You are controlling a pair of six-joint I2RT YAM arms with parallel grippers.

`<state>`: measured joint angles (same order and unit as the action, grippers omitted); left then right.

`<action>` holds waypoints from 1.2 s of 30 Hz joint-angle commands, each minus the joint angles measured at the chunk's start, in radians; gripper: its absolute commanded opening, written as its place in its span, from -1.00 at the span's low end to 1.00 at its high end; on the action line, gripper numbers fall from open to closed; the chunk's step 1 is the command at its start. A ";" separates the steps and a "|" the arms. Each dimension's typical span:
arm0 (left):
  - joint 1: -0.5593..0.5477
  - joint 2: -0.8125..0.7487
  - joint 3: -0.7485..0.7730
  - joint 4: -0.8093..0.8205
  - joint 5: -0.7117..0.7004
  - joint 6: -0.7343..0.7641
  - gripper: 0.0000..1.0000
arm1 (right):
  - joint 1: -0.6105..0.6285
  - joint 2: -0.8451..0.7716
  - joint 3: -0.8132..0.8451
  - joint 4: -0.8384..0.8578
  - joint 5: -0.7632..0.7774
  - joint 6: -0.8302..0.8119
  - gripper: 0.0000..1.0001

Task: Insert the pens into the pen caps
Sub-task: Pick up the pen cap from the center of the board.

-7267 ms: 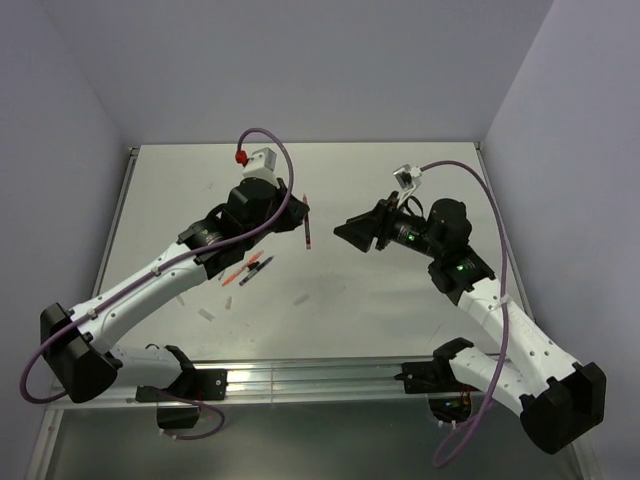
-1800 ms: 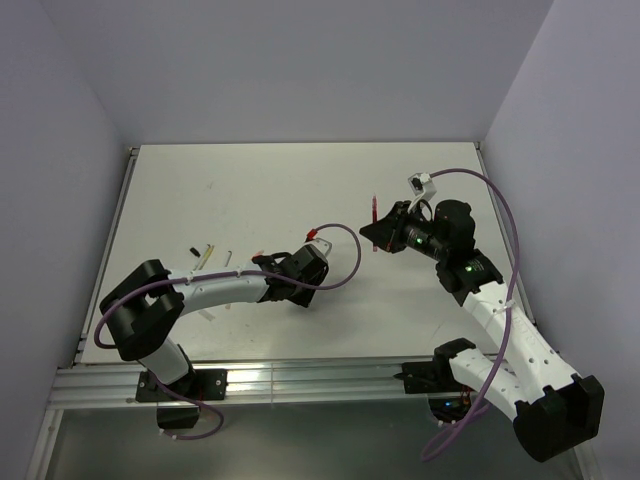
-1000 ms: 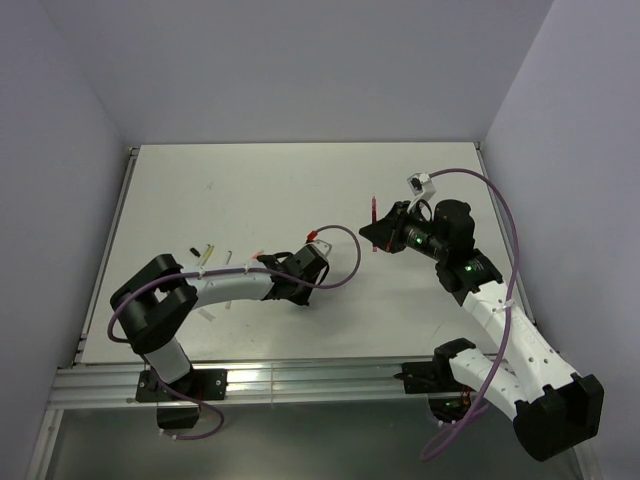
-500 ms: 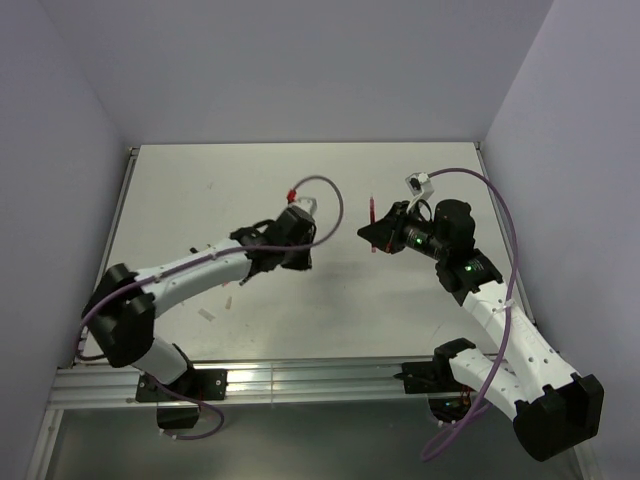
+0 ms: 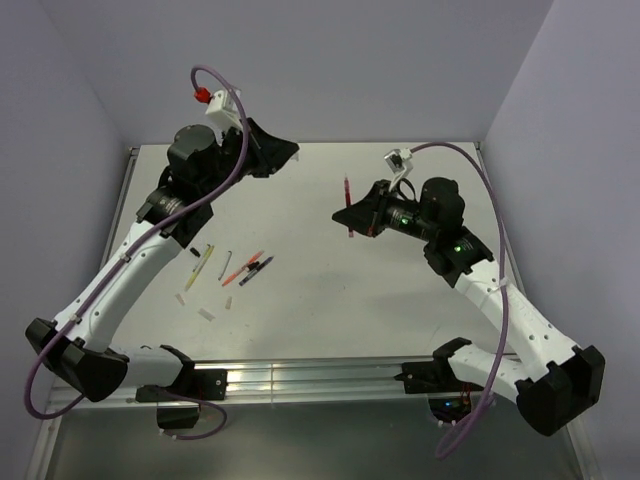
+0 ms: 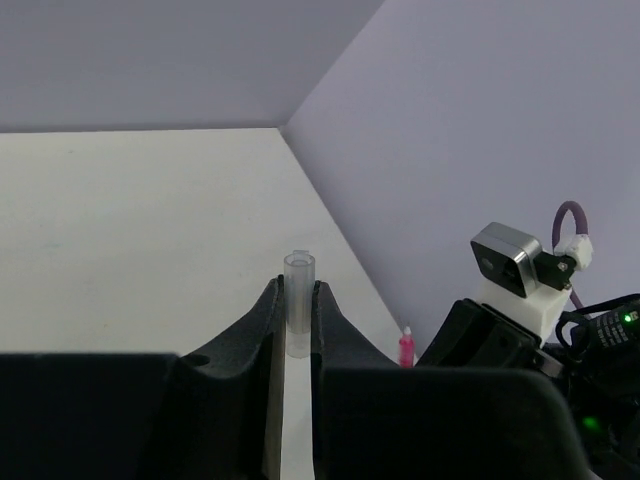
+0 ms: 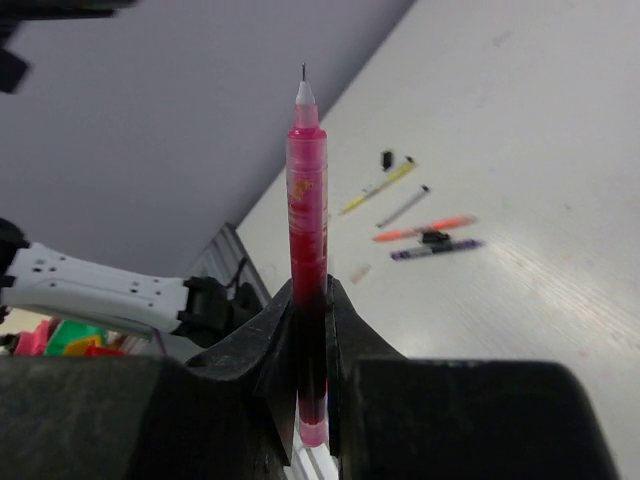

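My left gripper (image 5: 290,151) is raised over the back of the table, shut on a clear pen cap (image 6: 298,300) that stands upright between its fingers (image 6: 268,310). My right gripper (image 5: 347,215) faces it from the right, shut on a red pen (image 7: 307,200) whose tip points up; the same red pen (image 5: 348,200) shows in the top view, and its tip (image 6: 406,348) in the left wrist view. The two grippers are apart. On the table lie a yellow pen (image 5: 205,262), a white-black pen (image 5: 228,265), an orange pen (image 5: 243,268) and a dark purple pen (image 5: 256,270).
Loose clear caps (image 5: 186,298) (image 5: 207,315) lie near the front left of the table (image 5: 400,290), and a black cap (image 5: 194,253) sits beside the yellow pen. Purple-grey walls close the table at the back and on both sides. A metal rail (image 5: 300,378) runs along the near edge.
My left arm rose from the table's middle to high at the back left, carrying the clear cap. My right gripper moved a little left and up with the red pen.
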<state>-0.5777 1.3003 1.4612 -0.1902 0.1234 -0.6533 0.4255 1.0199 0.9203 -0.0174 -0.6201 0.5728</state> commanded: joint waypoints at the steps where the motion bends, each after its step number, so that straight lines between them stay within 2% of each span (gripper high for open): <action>1: 0.033 0.030 0.001 0.141 0.195 -0.038 -0.99 | 0.058 0.038 0.091 0.097 0.019 0.064 -1.00; 6: 0.044 -0.010 -0.151 0.404 0.266 -0.098 -0.99 | 0.120 0.126 0.147 0.126 0.034 0.088 -1.00; 13: 0.072 -0.042 -0.263 0.526 0.321 -0.161 -0.99 | 0.174 0.180 0.098 0.191 0.028 0.081 -1.00; 20: 0.113 -0.041 -0.280 0.548 0.361 -0.181 -0.99 | 0.197 0.183 0.097 0.172 0.039 0.065 -1.00; 36: 0.116 -0.012 -0.292 0.575 0.412 -0.207 -0.99 | 0.217 0.181 0.114 0.148 0.043 0.050 -1.00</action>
<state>-0.4641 1.2896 1.1755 0.3325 0.5072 -0.8513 0.6353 1.2148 1.0069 0.1020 -0.5896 0.6434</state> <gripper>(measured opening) 0.140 0.173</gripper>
